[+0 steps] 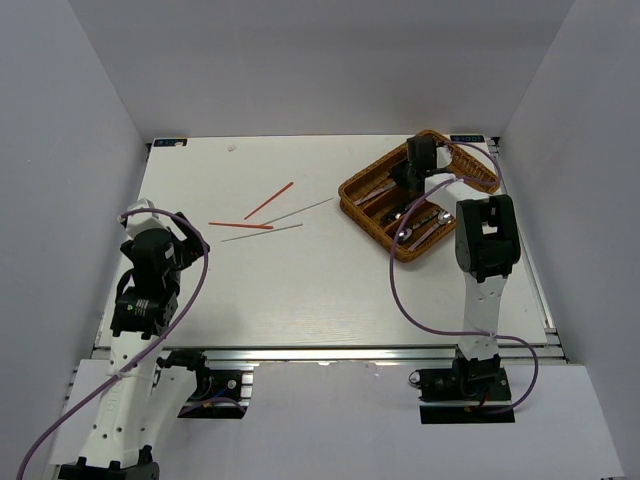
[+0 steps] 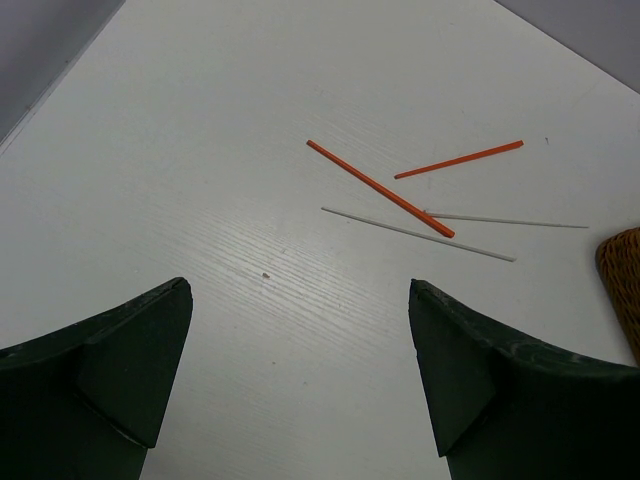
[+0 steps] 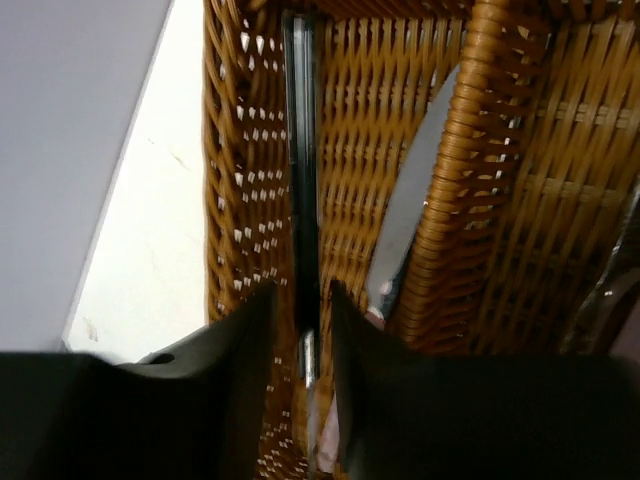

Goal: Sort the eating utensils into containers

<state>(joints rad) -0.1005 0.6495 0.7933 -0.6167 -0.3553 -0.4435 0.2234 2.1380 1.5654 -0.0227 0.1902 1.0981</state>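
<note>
The brown wicker tray [image 1: 372,215] sits at the back right and holds several utensils. My right gripper [image 1: 408,180] is down in its outer compartment [image 3: 232,150], opening around a silver knife [image 3: 300,150] on edge between the fingers. A second knife [image 3: 415,190] lies in the same compartment. Two red chopsticks [image 1: 268,200] [image 1: 240,226] and two pale chopsticks [image 1: 300,210] [image 1: 262,232] lie on the table. My left gripper [image 2: 300,300] is open and empty, near the left edge, short of the chopsticks. The nearest red chopstick [image 2: 380,188] crosses a pale one [image 2: 418,235].
The white table [image 1: 300,290] is walled by grey panels on the left, back and right. A purple cable [image 1: 400,295] loops from the right arm over the table. The tray's corner [image 2: 622,280] shows at the right edge of the left wrist view.
</note>
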